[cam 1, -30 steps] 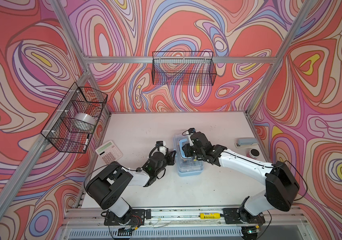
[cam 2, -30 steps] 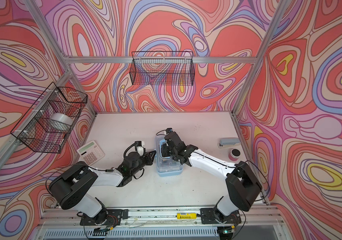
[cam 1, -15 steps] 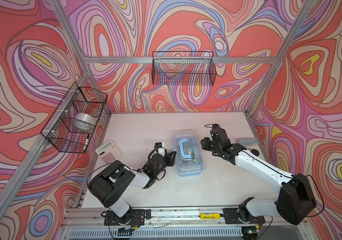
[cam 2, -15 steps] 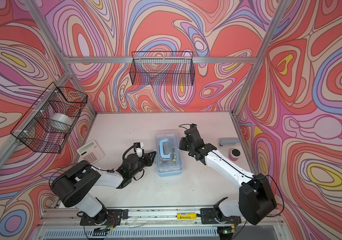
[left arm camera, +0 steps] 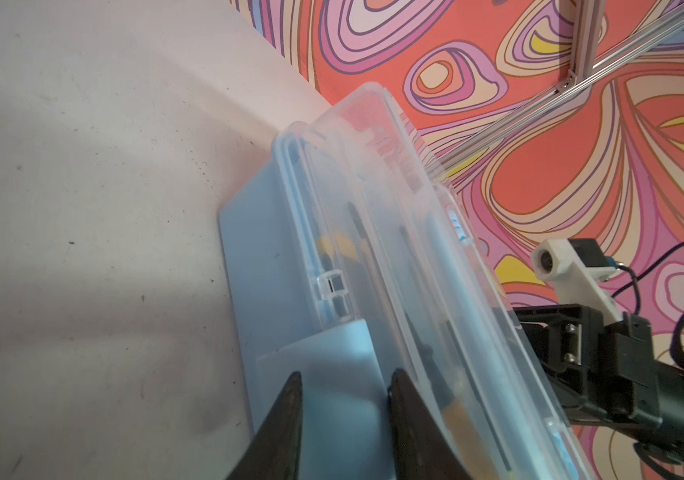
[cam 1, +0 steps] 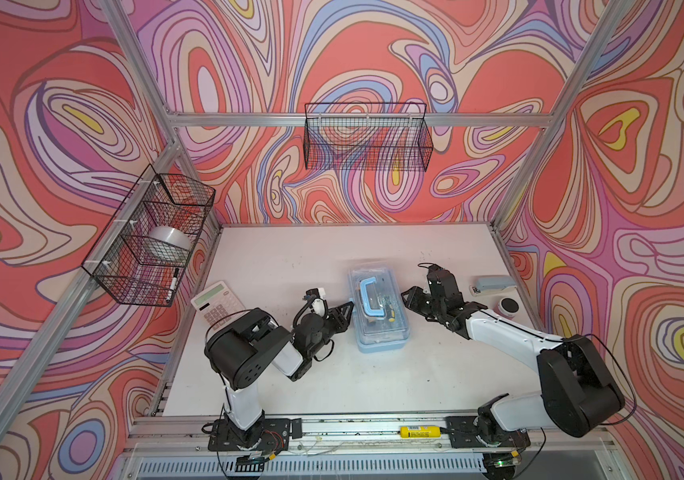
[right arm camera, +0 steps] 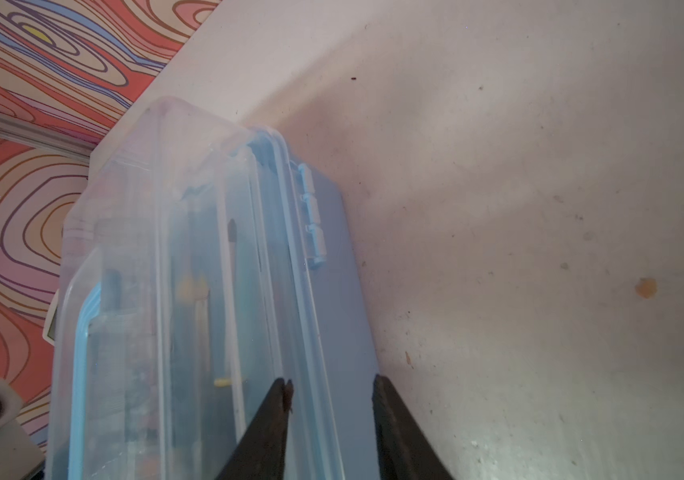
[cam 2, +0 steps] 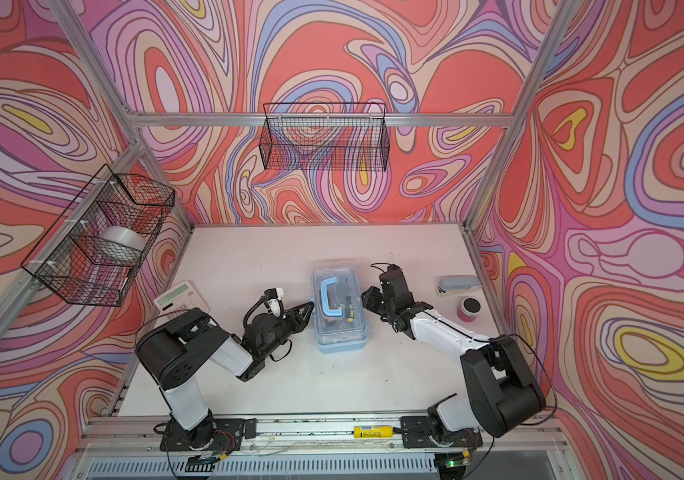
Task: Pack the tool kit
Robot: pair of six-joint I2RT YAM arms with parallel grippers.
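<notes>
Both claws are a bit open & hold nothing: left claw is just beside the pale latch of the blue tool box, right claw is just beside the opp. side, box sits mid table, lid down.

Both the left arm and the right arm are built alike: smooth white shells on the links, bulky rounded black housings at the joints, and black base plates bolted to the aluminium rail, one toward each end of it. Black cables loop off each arm. Each wrist carries a small white camera block. The left gripper and right gripper end in dark, tapering fingers.
</notes>
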